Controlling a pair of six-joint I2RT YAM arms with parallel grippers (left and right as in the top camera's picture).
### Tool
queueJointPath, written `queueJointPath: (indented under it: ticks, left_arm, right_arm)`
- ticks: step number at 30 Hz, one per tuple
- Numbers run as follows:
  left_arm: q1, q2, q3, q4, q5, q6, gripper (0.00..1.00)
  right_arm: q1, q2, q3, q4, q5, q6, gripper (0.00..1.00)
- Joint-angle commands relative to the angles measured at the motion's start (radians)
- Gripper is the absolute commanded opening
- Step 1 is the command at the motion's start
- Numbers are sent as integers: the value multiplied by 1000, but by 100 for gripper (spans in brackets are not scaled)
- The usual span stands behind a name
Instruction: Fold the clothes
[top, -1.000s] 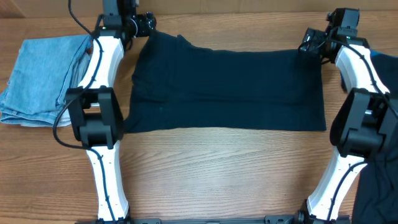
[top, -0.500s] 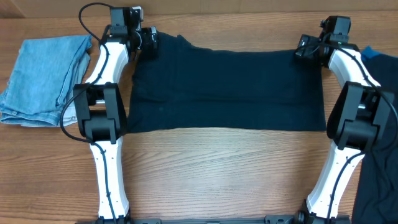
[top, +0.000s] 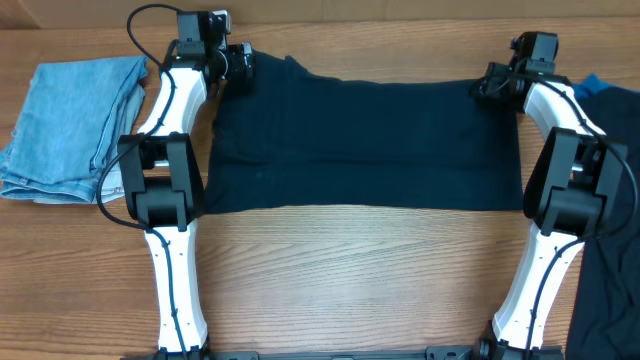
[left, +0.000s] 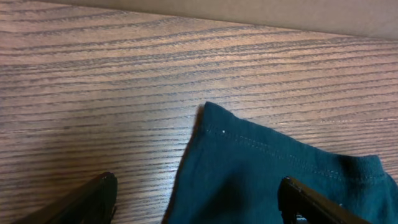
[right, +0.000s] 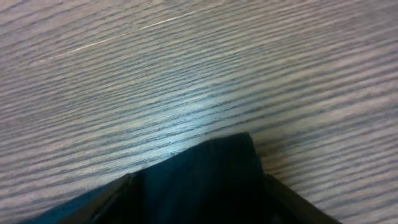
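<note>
one set of clothes (top: 365, 145), a dark navy garment, spread flat as a wide band across upper middle of overhead frame, long edges running left to right, lower edge straight, collar-like bump near upper left. left gripper (top: 238, 66) at that upper left corner; in wrist view fingers (left: 93, 199) wide apart, low at both bottom corners of frame, stitched hem corner lying on wood between them: open. right gripper (top: 492, 82) at upper right corner of cloth; in wrist view dark fabric tip filling gap between two fingers along bottom of frame, jaws partway apart, gripping or not impossible to tell. white arms (top: 172, 100) reaching up both sides of garment from bottom edge of frame. folded light blue denim garment (top: 65, 125) at far left, well apart from navy cloth, beyond left arm. second dark cloth (top: 610, 300) at lower right edge, beside right arm. wood-grain table (top: 350, 280) under everything.
</note>
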Motion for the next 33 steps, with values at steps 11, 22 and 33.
queueJointPath:
  ticks: [11,22,33]
  left_arm:
    - [-13,21,13,7,42,36,77]
    - [-57,56,13,3,-58,170,68]
    - [-71,72,11,10,-185,171,34]
  right_arm:
    - [0,42,12,5,-16,2,49]
    - [0,42,12,0,-16,2,49]
    - [0,42,12,-11,-16,2,49]
